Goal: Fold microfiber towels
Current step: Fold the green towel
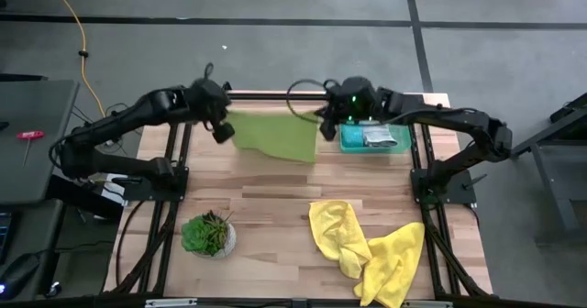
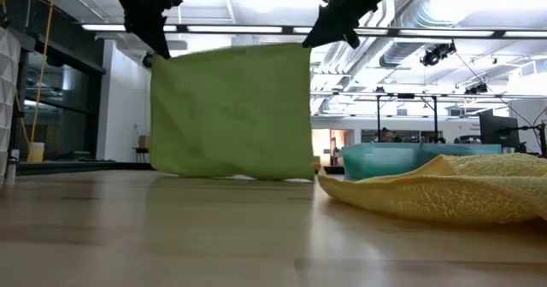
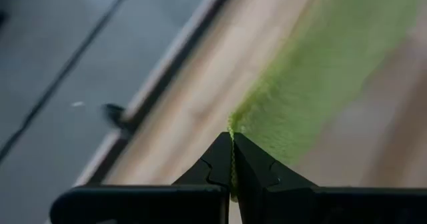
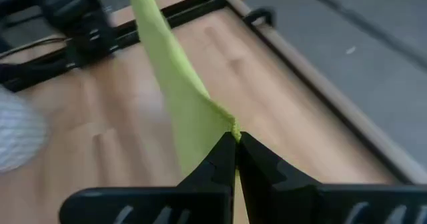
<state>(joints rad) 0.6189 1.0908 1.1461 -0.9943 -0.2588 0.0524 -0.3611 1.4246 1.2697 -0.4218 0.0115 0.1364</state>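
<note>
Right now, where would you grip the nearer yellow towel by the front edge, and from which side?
Judging from the high view, take the yellow towel at its outer corner nearest the right side, coming from above: it lies crumpled with that flap spread flat and free.

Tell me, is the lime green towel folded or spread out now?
Spread: the lime green towel hangs as one flat sheet, its top corners pinched by the left gripper and right gripper, lower edge at the table.

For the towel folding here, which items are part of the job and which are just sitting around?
Job: lime green towel, pinched at its top corners by the left gripper and right gripper; yellow towels.
Lying about: potted plant; teal tray.
</note>
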